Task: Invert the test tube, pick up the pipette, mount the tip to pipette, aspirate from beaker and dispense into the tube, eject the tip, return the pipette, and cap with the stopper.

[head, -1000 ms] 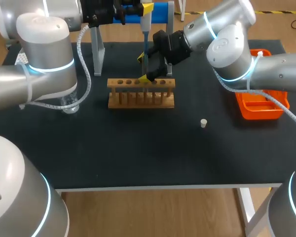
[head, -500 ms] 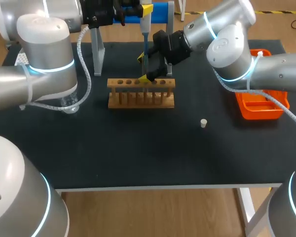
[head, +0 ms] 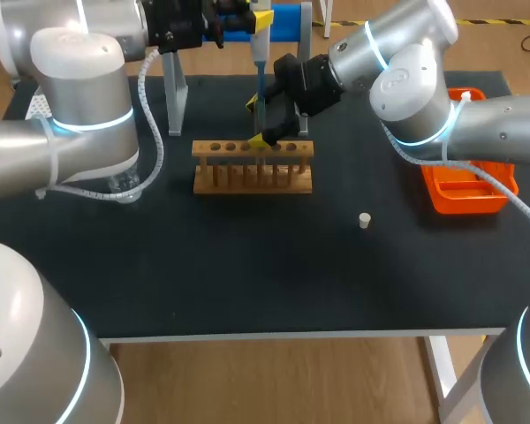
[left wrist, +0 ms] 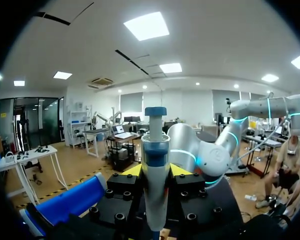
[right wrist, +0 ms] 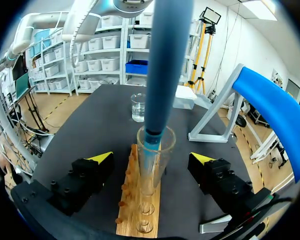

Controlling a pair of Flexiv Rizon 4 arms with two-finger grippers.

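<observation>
My left gripper (head: 258, 19) is high at the back of the table, shut on the pipette (head: 260, 62), which hangs upright. In the left wrist view the pipette (left wrist: 155, 165) stands clamped between the yellow-tipped fingers of the left gripper (left wrist: 155, 172). Its blue shaft (right wrist: 161, 65) reaches down into the mouth of a clear test tube (right wrist: 151, 160) standing in the wooden rack (right wrist: 140, 215). My right gripper (right wrist: 152, 159) is open, with a finger well clear on each side of the tube. The right gripper (head: 259, 122) sits just behind the rack (head: 252, 168). A small white stopper (head: 364, 220) lies on the mat to the rack's right.
A glass beaker (right wrist: 138, 107) and a white tip box (right wrist: 185, 97) stand to the rack's left; the beaker (head: 124, 186) is half hidden by my left arm. The blue-topped pipette stand (head: 287, 19) is at the back. An orange tray (head: 466, 193) sits at the right edge.
</observation>
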